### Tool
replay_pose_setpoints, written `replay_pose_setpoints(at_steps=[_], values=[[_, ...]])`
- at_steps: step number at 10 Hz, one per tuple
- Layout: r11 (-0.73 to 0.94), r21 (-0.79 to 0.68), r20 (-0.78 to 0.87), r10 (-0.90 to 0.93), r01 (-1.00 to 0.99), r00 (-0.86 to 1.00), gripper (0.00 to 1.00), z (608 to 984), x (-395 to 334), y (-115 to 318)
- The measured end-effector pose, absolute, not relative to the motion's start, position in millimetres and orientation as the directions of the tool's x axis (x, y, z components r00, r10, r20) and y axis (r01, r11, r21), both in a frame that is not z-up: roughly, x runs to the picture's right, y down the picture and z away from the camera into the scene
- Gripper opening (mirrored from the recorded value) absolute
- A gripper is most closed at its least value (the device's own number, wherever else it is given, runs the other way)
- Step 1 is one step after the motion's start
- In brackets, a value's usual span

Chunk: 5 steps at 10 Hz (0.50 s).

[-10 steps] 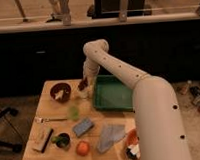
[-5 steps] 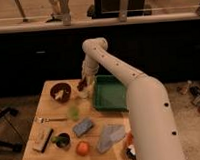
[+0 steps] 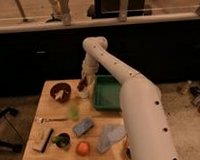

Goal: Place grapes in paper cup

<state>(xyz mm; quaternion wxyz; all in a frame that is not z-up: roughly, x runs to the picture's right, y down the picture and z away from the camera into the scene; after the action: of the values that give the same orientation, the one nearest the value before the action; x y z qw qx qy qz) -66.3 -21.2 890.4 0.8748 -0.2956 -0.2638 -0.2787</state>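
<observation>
Wooden table [image 3: 44,104] fills the lower left of the frame. White arm [image 3: 129,88] rises from the lower right, bends at an elbow in the upper centre, and drops down to the table's far edge.

Gripper [image 3: 83,84] sits at the centre-left of the frame, directly above the paper cup [image 3: 84,93]. A dark reddish clump, the grapes [image 3: 82,85], shows at the gripper tip, right at the cup's mouth; whether the clump hangs above the rim or already rests inside cannot be told. Gripper appears closed on the grapes.

The cup stands between the dark red bowl [image 3: 60,91] on its left and the green tray [image 3: 107,93] on its right, near both.

Nearer the lower edge: green cup [image 3: 74,113] just below the paper cup, a fork [image 3: 50,119] to its left, a blue-grey sponge [image 3: 82,127], a grey cloth [image 3: 110,136], an orange fruit [image 3: 83,148], a dark green item [image 3: 61,140], and a brush [image 3: 43,139] at lower left.
</observation>
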Motion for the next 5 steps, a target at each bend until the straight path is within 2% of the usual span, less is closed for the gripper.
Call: replay_pose_setpoints(at_steps=[5], values=[[0.594,-0.28,0.709,-0.402,0.754,0.58,0.04,892.0,-59.4,-18.2]])
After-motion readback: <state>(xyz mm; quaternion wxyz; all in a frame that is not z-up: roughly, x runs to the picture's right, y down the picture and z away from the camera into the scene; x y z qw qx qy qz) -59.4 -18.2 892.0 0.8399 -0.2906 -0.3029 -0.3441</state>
